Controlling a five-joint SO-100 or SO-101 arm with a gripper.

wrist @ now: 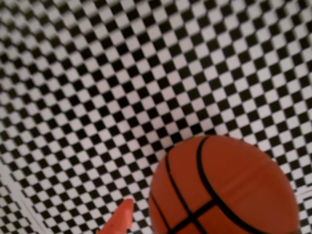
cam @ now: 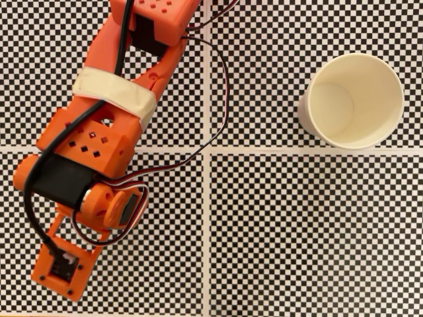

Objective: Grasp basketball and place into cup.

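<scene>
basketball (wrist: 224,187) right beside one orange fingertip (wrist: 119,220) in wrist view; can't tell jaw state. cup (cam: 353,100) upright, well apart from arm (cam: 99,132).

Orange basketball (wrist: 224,187) with black seams; cream-white cup (cam: 353,100) and orange arm (cam: 99,139) on black-and-white checkered table (cam: 297,231)
</scene>
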